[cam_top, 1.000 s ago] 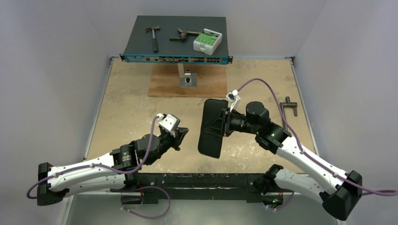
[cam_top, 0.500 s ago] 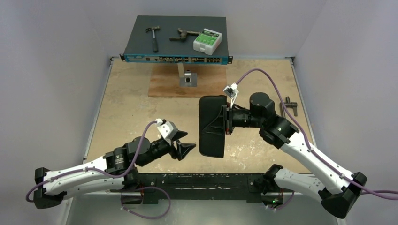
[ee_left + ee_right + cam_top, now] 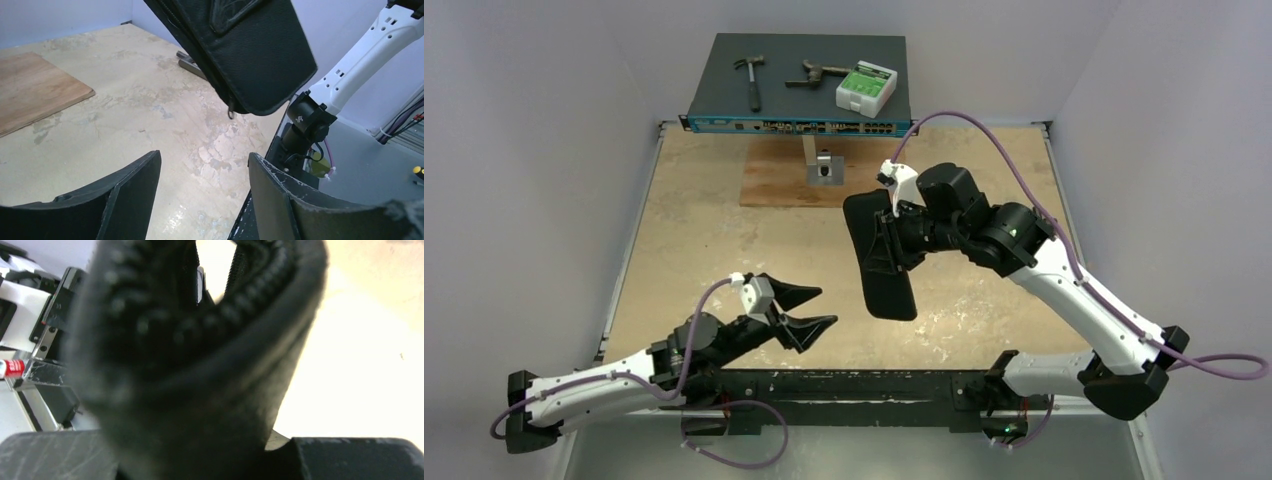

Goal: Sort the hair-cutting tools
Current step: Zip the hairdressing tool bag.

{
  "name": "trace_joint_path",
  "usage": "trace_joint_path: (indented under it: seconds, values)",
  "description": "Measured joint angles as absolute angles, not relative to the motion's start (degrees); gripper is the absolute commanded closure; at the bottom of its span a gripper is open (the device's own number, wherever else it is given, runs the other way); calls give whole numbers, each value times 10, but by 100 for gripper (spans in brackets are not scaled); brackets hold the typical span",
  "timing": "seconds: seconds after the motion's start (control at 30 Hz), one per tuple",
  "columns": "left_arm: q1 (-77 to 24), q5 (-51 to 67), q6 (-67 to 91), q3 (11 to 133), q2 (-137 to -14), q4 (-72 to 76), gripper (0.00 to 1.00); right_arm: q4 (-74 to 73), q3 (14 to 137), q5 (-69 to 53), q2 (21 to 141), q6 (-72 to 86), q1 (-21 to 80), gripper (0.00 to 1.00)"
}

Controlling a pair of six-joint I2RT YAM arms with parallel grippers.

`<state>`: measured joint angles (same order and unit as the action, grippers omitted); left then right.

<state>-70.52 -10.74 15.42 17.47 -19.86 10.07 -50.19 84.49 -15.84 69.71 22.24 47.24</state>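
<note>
My right gripper (image 3: 902, 236) is shut on a black zippered case (image 3: 879, 255) and holds it tilted in the air above the middle of the table. In the right wrist view the case (image 3: 190, 365) fills the space between the jaws of the right gripper (image 3: 210, 455), and its zipper edge gapes at the top. The hair-cutting tools are hidden from view. My left gripper (image 3: 825, 306) hangs open and holds nothing near the table's front edge, below and left of the case (image 3: 250, 50). Only bare tabletop shows between the left gripper's (image 3: 204, 155) fingers.
A blue-fronted flat box (image 3: 799, 125) at the back carries a hammer (image 3: 749, 78), a rusty tool (image 3: 816, 72) and a white and green box (image 3: 865, 88). In front of it lie a wooden board (image 3: 774, 180) and a small metal bracket (image 3: 825, 166). A grey metal bar (image 3: 190, 64) lies behind the case.
The left gripper has opened and drawn back toward the front edge. The right arm has carried the case up and toward the back, tilting it.
</note>
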Motion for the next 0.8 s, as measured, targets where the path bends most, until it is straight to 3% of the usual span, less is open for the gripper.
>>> trace_joint_path:
  seconds: [0.27, 0.4, 0.8]
  values:
    - [-705, -64, 138, 106, -316, 289, 29, -581, 858, -178, 719, 214, 481, 100]
    - [-705, -35, 121, 105, -365, 352, 18, -592, 859, -192, 724, 216, 484, 100]
    - [-734, -9, 37, 152, -491, 422, 18, -588, 859, -206, 725, 234, 488, 100]
